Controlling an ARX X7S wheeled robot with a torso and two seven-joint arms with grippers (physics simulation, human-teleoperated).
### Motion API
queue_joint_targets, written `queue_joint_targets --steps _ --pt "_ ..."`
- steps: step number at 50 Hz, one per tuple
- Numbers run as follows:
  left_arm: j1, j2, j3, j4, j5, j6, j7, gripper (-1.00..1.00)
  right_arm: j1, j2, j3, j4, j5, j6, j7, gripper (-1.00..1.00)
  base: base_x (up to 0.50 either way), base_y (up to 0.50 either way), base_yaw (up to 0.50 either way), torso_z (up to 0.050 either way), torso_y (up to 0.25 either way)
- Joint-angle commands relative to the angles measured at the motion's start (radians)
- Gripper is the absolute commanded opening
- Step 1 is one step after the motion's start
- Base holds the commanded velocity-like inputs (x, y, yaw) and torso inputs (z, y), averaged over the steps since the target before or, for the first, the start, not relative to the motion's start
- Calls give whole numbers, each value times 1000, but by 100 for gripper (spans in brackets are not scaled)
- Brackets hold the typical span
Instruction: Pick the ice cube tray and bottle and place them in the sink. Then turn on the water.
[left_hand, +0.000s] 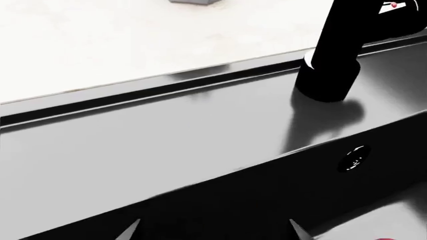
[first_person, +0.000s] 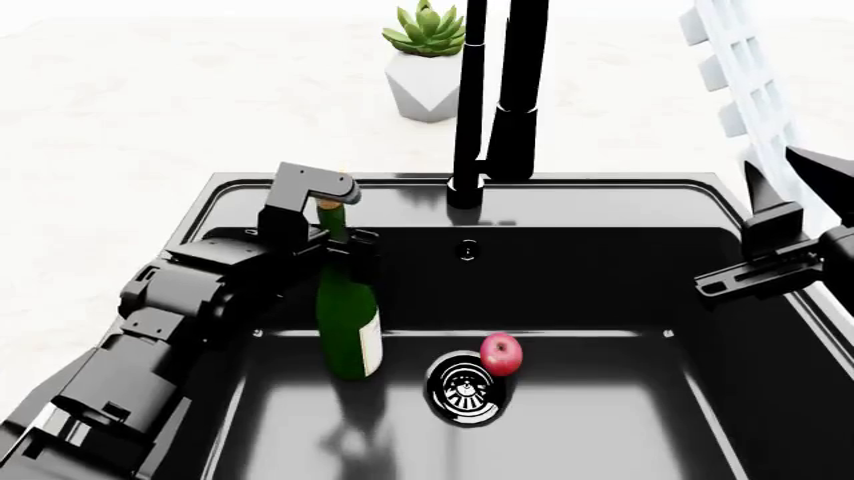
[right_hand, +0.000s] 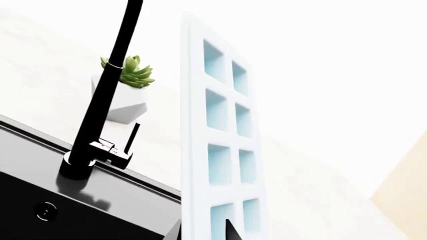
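With the left tool (first_person: 327, 235) gripping the upright bottle (first_person: 350, 320) and the right tool (first_person: 787, 245) holding the ice cube tray (first_person: 741, 70) aloft, a careless release could topple the bottle onto the apple (first_person: 501, 352) in the sink (first_person: 587, 190).

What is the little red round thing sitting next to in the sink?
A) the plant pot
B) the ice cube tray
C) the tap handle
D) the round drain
D: in the head view the small red fruit rests on the sink floor right beside the round drain, apart from the bottle.
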Motion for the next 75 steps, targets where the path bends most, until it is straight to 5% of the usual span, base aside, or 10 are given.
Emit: queue_joint_targets --steps 1,28,48,62,75 --pt "-6 0 2 -10 -3 0 6 100 2 0 6 -2 -12 1 -5 -100 0 0 0 0 0" --pt "85 -250 -62 544 -167 -206 -148 100 28 -4 21 -2 7 24 -4 -100 0 0 0 0 0" --pt "105 -429 -238 868 -399 -285 -290 100 8 13 30 -16 16 6 3 -100 0 0 0 0 0" --pt "48 -470 -399 981 -531 -251 -442 100 -34 48 33 -21 15 -26 -6 -100 0 0 0 0 0" --pt "-13 -448 -414 933 -399 -177 -520 100 -51 76 35 -32 29 -28 -34 -100 0 0 0 0 0"
